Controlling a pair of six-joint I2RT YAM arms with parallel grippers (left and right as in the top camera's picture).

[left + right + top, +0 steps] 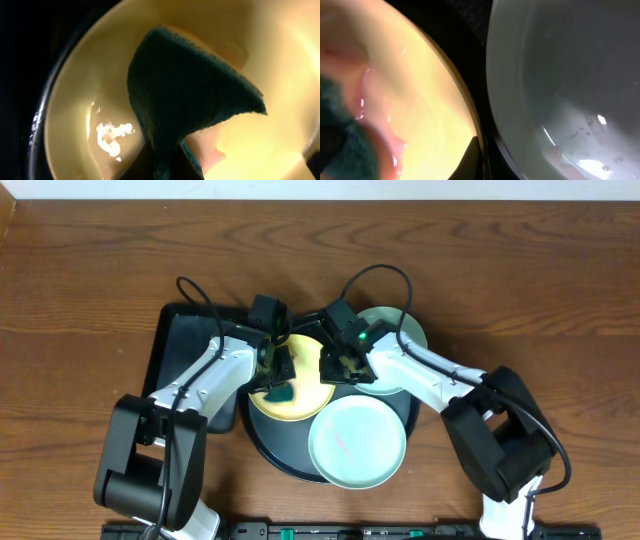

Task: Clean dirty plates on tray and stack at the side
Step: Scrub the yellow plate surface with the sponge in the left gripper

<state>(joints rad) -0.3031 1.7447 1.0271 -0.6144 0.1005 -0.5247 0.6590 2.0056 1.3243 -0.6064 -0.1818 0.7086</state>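
Yellow plate: the yellow plate [300, 395] is sitting on the left part of the round tray [275, 452], right under both arms.
Green plates: one green plate [357, 442] is lying at the tray's near edge, just beside the yellow one; the other green plate [400, 330] is lying at the far right, partly under the right arm.
Left fingers: the left gripper [282, 380] is pinching a dark teal cloth [185, 95], fingers pressed together on its lower end, and the cloth is spreading out over the plate's floor.
Right fingers: the right gripper [338, 365] is reaching down at the yellow plate's right rim; in the right wrist view a dark fingertip is sitting in the gap between that rim and the neighbouring green plate, but I cannot tell whether it is gripping the rim.
Residue: pinkish smears are showing on the yellow plate near the cloth, so wiping looks unfinished to me.
Key relation: the dirty floor is lying directly below the left fingers and the cloth, with the plate's open area running towards the right arm; the left arm is the nearer one for wiping, the right seemingly steadying.
Stacking: no plate is lying off the tray on the desk [560, 300] yet.
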